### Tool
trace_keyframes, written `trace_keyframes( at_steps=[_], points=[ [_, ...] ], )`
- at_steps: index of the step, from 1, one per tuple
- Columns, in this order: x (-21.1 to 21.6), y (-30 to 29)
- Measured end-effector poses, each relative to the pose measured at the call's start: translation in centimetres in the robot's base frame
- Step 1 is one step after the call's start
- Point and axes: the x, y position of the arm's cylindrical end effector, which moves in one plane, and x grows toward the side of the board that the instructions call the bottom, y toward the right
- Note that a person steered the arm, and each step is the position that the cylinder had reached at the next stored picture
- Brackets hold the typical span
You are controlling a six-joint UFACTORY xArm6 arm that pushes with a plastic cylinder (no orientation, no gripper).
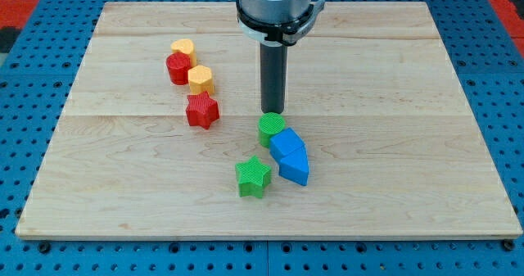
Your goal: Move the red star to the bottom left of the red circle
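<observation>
The red star [201,110] lies left of the board's middle. The red circle [178,67] sits above and to its left, with a yellow heart [183,50] touching its top and a yellow hexagon [201,79] between it and the star. My tip [273,111] is to the right of the red star, apart from it, just above a green circle [271,128].
A blue block [286,143] and a second blue block [295,167] sit right under the green circle. A green star [253,176] lies at the lower middle. The wooden board [409,104] rests on a blue pegboard [499,79].
</observation>
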Motion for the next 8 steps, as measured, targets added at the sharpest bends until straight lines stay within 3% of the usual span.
trace_keyframes(
  at_steps=[1,3,6,8],
  points=[
    [3.7,-1.6],
    [-0.1,-1.7],
    [0.8,-9.7],
    [0.5,-11.6]
  ],
)
